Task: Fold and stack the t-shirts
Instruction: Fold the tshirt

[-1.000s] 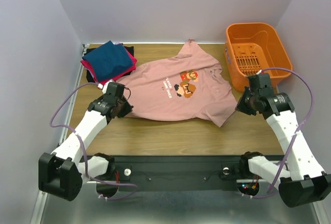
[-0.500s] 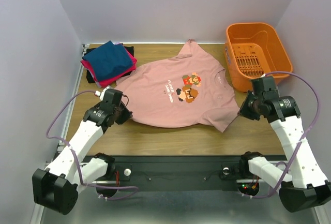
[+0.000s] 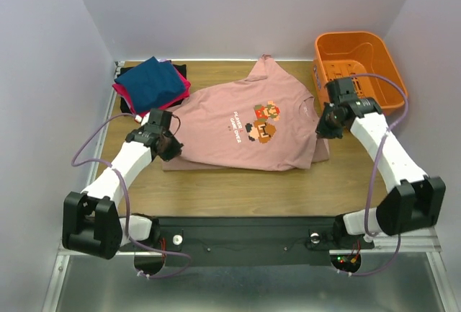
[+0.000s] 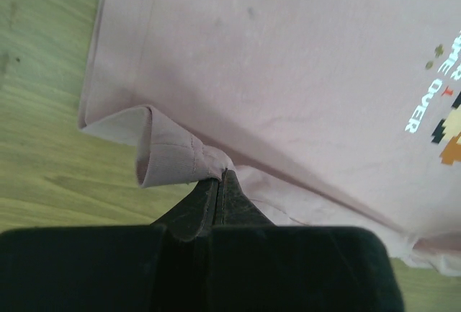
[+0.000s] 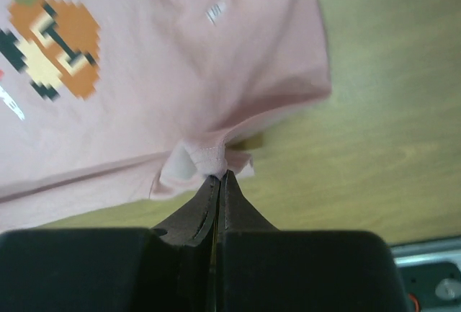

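Pink t-shirt (image 3: 216, 128), white "OVER" text (image 4: 425, 107), pixel-game print (image 3: 263, 121)

White lettering (image 4: 425, 107) on the pink t-shirt (image 4: 288, 60) reads "OVER", and beside it a cut-off word ends in "ME".

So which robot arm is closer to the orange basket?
Right. The right end effector, pinching the pink t-shirt, is right by the orange basket's near-left corner. The left end effector pinches the shirt's opposite edge, far off to the basket's left.
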`<state>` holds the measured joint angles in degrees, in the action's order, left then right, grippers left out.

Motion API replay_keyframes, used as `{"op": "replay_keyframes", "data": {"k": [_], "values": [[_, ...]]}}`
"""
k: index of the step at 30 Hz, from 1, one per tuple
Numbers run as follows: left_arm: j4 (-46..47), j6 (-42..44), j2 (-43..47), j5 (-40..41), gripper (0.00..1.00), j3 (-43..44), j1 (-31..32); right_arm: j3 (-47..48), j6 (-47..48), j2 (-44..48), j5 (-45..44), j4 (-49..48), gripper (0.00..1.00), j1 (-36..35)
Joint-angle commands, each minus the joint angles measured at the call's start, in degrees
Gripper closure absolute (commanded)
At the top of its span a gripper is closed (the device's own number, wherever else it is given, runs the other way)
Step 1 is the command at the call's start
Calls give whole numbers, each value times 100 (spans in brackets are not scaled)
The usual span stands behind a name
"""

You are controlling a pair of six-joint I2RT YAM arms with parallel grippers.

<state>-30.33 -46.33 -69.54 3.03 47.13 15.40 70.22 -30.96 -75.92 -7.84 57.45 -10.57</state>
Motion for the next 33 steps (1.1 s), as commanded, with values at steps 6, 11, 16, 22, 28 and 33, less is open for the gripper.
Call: {"op": "replay_keyframes", "data": {"k": [6,11,16,22,28,33], "values": [[273,344,-375,-153,100,463,-415,1230,608,-1178,-245,-972,100,11],[378,379,-596,-276,100,586,-546,1810,775,-1952,-280,-1087,100,11],[440,414,-798,-443,100,604,-748,2592,925,-2497,-315,-1104,100,11],[528,458,-1017,-522,100,639,-907,3164,1092,-3191,-350,-1104,100,11],[607,519,-1193,-628,100,639,-1056,3752,1215,-3613,-368,-1104,100,11],[633,607,-1343,-663,100,683,-1179,4087,1268,-3930,-297,-1096,100,11]]}}
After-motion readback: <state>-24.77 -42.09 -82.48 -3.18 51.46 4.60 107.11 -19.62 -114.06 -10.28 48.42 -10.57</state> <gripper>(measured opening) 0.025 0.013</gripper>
